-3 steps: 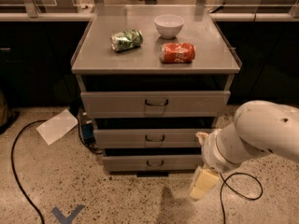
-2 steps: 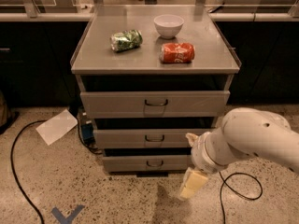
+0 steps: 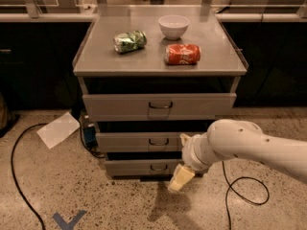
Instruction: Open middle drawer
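The middle drawer [image 3: 139, 142] is a low grey front panel with a small dark U-shaped handle [image 3: 158, 142] at its centre. It sits closed between the taller top drawer [image 3: 158, 106] and the lowest drawer [image 3: 144, 167]. My white arm comes in from the right. My gripper [image 3: 180, 178], with cream-coloured fingers, hangs in front of the cabinet's lower right, just right of and below the middle drawer's handle and over the lowest drawer's right end. It holds nothing that I can see.
On the cabinet top lie a green crushed can [image 3: 129, 41], a red can [image 3: 182, 54] and a white bowl [image 3: 173, 26]. A white paper [image 3: 58, 129] and black cables [image 3: 19, 176] lie on the speckled floor at left; another cable [image 3: 244, 190] lies at right.
My arm and gripper have moved left across the front of the cabinet, closer to the drawer handles. The drawers have not moved.
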Available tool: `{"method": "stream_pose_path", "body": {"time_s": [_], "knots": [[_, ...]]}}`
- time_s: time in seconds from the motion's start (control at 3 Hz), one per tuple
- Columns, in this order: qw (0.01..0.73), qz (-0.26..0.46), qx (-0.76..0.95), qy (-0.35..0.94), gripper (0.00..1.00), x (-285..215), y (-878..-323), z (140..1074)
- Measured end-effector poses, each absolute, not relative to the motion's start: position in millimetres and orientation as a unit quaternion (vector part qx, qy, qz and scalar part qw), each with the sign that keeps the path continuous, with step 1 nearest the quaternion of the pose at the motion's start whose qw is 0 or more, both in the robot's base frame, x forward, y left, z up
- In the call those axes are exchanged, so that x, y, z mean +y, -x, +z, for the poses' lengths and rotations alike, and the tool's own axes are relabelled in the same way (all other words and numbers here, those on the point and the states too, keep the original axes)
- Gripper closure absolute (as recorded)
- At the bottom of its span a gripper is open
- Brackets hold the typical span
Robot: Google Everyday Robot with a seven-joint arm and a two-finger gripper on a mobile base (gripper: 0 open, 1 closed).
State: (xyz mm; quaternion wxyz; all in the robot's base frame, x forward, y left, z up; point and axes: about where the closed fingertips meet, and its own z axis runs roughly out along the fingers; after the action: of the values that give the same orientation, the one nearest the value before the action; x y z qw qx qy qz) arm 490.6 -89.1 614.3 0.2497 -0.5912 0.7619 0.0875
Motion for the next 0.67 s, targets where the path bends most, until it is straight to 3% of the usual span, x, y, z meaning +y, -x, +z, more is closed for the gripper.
{"method": "stream_pose_path", "body": {"time_s": [0.67], "knots": [[0.255,0.122,0.789,0.545,0.00,-94,-580,502]]}}
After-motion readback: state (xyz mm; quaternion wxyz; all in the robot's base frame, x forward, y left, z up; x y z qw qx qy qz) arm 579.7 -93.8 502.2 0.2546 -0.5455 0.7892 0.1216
